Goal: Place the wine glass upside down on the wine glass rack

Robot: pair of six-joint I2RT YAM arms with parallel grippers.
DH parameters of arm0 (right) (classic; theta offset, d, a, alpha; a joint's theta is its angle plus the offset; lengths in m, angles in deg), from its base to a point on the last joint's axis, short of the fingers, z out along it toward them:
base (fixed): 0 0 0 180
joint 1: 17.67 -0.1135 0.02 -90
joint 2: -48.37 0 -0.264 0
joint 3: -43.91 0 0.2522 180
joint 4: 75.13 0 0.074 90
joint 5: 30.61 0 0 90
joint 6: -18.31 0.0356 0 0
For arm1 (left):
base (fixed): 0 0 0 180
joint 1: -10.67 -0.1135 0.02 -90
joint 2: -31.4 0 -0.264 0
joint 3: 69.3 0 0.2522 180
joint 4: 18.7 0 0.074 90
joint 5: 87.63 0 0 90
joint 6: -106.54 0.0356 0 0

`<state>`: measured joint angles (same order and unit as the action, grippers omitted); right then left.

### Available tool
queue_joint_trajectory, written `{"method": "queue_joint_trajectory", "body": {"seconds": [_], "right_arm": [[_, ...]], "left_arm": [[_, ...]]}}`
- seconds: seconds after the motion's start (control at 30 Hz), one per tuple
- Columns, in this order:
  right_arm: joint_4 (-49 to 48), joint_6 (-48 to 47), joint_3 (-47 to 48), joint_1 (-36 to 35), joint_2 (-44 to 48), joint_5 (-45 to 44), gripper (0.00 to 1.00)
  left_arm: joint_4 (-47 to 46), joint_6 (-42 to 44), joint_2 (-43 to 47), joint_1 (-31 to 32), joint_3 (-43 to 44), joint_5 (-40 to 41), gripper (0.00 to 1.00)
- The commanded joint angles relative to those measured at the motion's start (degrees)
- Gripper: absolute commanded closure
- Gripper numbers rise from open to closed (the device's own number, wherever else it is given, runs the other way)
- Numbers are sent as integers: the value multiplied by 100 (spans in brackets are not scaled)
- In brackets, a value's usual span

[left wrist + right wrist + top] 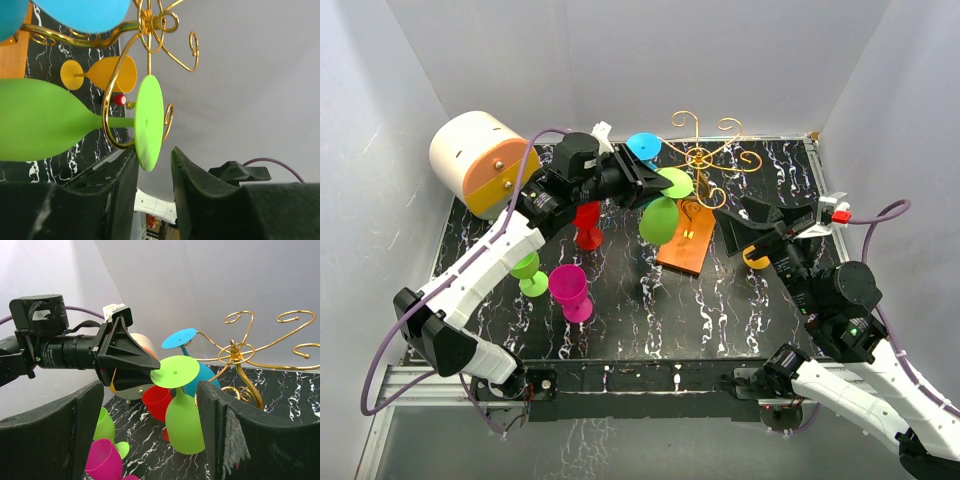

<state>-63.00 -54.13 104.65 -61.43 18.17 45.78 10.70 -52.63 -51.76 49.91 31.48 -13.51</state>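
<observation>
A lime green wine glass hangs upside down with its stem in a curled arm of the gold wire rack, foot disc up. It also shows in the left wrist view and the right wrist view. My left gripper is open, its fingertips either side of the foot disc's edge, a gap on one side. A blue glass hangs upside down on another arm. My right gripper is open and empty, to the right of the rack's orange-brown base.
A red glass, a magenta glass and a second green glass stand on the black marbled table. A yellow glass stands by the right gripper. A cream-and-orange cylinder sits at the back left. White walls enclose the table.
</observation>
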Motion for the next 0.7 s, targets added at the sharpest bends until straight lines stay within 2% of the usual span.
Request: {"method": "queue_joint_trajectory", "body": {"seconds": [0.0, 0.23, 0.4, 0.53, 0.67], "right_arm": [[-329, 32, -33, -18, -2, -35, 27], [-157, 182, 2, -20, 1, -89, 27], [308, 751, 281, -16, -122, -376, 24], [753, 940, 505, -24, -247, -209, 24], [705, 1103, 295, -14, -158, -23, 23]], "left_arm": [[331, 177, 49, -10, 227, -483, 66], [1014, 449, 206, -22, 341, -406, 59], [1674, 922, 585, -31, 224, -357, 52], [3000, 1670, 1138, -31, 46, -128, 43], [4373, 2111, 1486, -31, -151, 749, 41]]}}
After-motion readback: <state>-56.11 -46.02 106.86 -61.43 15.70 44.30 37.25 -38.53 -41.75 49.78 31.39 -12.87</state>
